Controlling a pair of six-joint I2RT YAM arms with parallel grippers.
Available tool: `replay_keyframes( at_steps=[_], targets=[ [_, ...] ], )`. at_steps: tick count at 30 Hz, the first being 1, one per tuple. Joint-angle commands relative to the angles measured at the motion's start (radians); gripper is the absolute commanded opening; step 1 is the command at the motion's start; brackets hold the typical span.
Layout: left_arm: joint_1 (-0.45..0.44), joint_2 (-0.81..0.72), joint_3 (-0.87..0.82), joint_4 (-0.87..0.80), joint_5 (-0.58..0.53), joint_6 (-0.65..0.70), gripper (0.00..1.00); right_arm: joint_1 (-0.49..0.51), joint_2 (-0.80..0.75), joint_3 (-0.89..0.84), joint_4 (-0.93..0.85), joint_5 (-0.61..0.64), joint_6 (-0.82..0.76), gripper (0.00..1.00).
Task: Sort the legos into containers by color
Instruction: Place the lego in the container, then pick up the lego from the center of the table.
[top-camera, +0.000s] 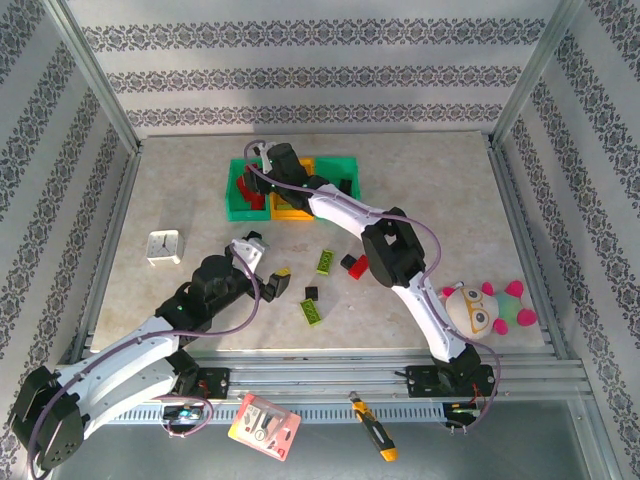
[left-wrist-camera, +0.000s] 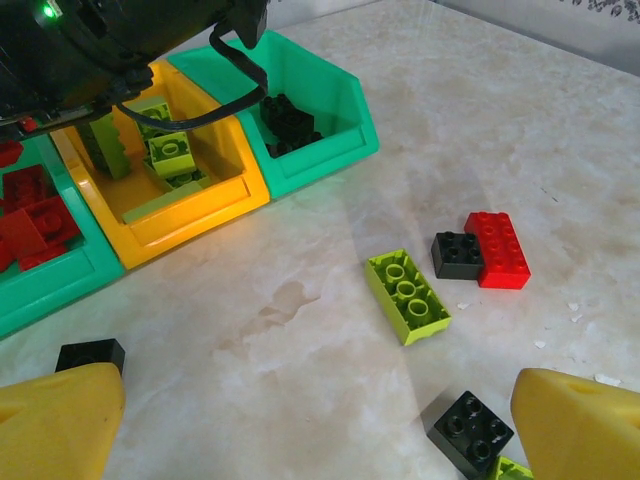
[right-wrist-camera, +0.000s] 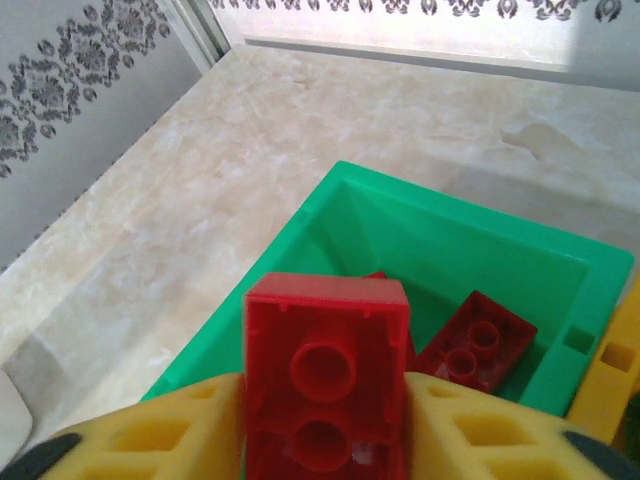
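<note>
Seen from above, the containers (top-camera: 292, 190) stand in a row at the far middle of the worktop (top-camera: 440, 190). The right gripper (top-camera: 262, 165) hangs over the left green bin (top-camera: 238, 212), and the left gripper (top-camera: 272, 282) hovers near a few loose legos (top-camera: 327, 262). The left wrist view shows red bricks (left-wrist-camera: 30, 215) in the left green bin (left-wrist-camera: 60, 285), lime bricks (left-wrist-camera: 168, 152) in the orange-yellow bin (left-wrist-camera: 200, 215) and black bricks (left-wrist-camera: 287, 118) in the right green bin (left-wrist-camera: 320, 165). On the worktop lie two lime bricks (left-wrist-camera: 407, 296), a black brick (left-wrist-camera: 459, 254) touching a red one (left-wrist-camera: 497, 249), and two more black ones. The left gripper's (left-wrist-camera: 320, 420) jaws stand wide apart with nothing between them. In the right wrist view, the right gripper's (right-wrist-camera: 325, 425) jaws clamp a red brick (right-wrist-camera: 325, 370) above the left green bin (right-wrist-camera: 450, 250), where other red bricks (right-wrist-camera: 478, 345) lie inside.
</note>
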Motion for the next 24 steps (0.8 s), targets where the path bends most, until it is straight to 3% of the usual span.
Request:
replay_keyframes(
  at_steps=[1,3,6,16,24],
  targets=[
    [0.016,0.008,0.003,0.033,-0.039,-0.034,0.99,0.000,-0.009,0.049,0.000,-0.028,-0.029,0.57],
    [0.020,0.014,0.011,0.017,-0.056,-0.055,0.99,-0.004,-0.040,0.033,-0.005,-0.028,-0.046,0.67],
    [0.041,0.029,0.036,-0.030,-0.073,-0.097,0.99,-0.014,-0.117,-0.052,0.017,-0.020,-0.054,0.73],
    [0.221,0.215,0.181,-0.221,-0.127,-0.203,0.99,-0.048,-0.559,-0.680,0.246,-0.018,-0.043,0.79],
    [0.350,0.503,0.376,-0.355,-0.041,-0.147,0.99,-0.044,-0.880,-1.074,0.240,-0.022,-0.078,0.81]
  ],
)
